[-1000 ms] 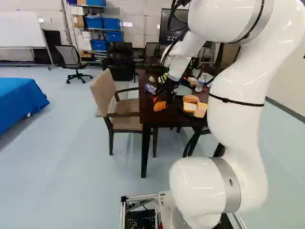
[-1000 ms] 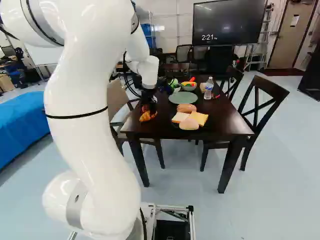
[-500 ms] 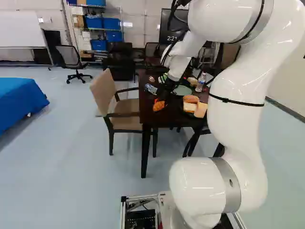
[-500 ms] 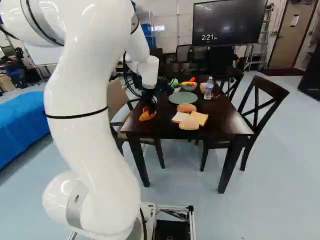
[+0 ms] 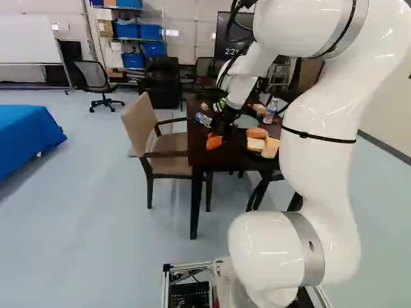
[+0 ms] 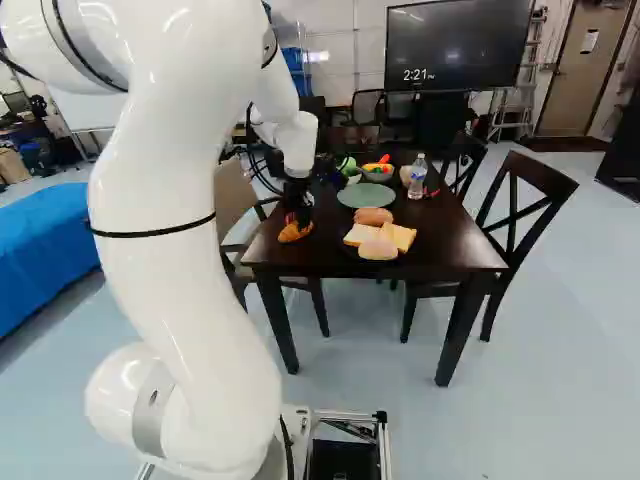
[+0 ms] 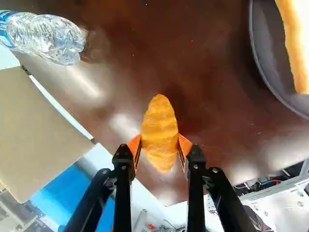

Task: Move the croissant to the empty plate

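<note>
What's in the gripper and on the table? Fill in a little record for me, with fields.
gripper: shut on the croissant, one finger each side
target: green plate, empty, farther from the base than the bread
bread's place: dark plate
bottles: one standing beyond the green plate; one lying near the table's edge
bowl: holds colorful items
task status: croissant not yet on green plate

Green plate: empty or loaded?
Empty. In the right base view, the green plate shows a bare surface, with nothing lying on it.
</note>
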